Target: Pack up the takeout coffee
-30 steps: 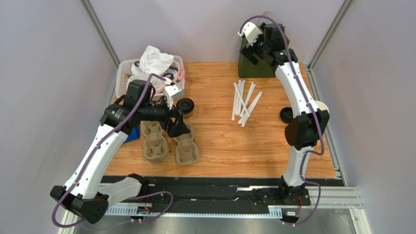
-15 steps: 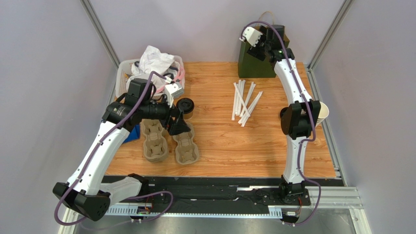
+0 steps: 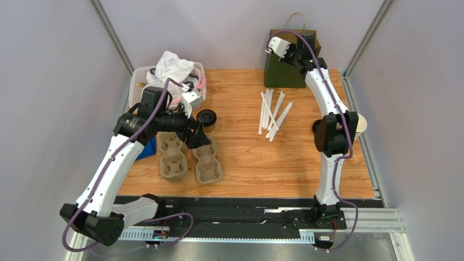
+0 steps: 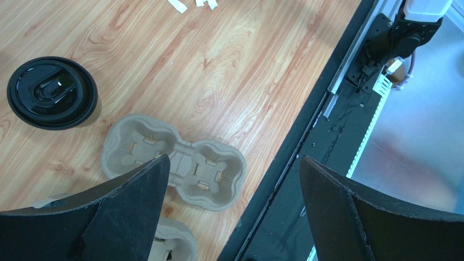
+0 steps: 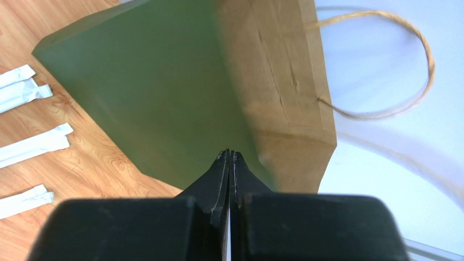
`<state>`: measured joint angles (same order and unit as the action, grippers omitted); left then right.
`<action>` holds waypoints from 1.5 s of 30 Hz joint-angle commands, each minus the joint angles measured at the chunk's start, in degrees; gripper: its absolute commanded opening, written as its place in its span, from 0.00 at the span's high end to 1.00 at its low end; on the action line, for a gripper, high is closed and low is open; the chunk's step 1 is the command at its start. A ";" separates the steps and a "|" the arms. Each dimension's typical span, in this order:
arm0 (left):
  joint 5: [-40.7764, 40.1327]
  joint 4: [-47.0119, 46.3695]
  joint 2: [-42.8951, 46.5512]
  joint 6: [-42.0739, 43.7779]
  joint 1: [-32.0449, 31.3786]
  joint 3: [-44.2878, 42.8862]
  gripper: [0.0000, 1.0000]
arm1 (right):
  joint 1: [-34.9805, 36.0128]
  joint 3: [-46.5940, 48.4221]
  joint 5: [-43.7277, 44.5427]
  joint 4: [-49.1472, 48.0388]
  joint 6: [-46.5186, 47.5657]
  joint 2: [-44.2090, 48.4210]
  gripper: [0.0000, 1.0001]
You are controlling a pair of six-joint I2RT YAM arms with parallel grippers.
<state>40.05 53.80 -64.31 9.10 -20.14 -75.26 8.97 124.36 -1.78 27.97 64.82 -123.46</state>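
The takeout coffee (image 3: 206, 118), a brown cup under a black lid (image 4: 52, 92), stands on the wooden table just behind two pulp cup carriers (image 3: 173, 157) (image 4: 179, 168). My left gripper (image 3: 200, 136) (image 4: 234, 159) hangs open above the right-hand carrier, a little nearer than the cup, with nothing between its fingers. At the back, my right gripper (image 3: 292, 54) (image 5: 230, 153) is shut with its tips at the upper edge of the green paper bag (image 3: 286, 73) (image 5: 152, 92). Whether any paper is pinched does not show.
White wrapped straws (image 3: 274, 114) (image 5: 32, 141) lie scattered right of centre. A white bin (image 3: 139, 81) stuffed with bags sits at the back left. A paper cup (image 3: 360, 126) and a black lid (image 3: 318, 128) sit by the right edge, partly behind the right arm.
My right gripper has come down and a little forward to the green bag's upper front edge and gone from open to shut. The left arm has barely shifted and stays open.
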 commanded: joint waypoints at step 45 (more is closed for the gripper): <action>-4.10 -2.30 0.86 -2.69 6.16 -4.19 0.03 | -7.92 9.14 -15.97 -11.62 -20.08 2.97 0.05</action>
<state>35.48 53.69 -63.37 5.52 -14.70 -79.88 0.73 129.84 -14.00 24.12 51.13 -118.02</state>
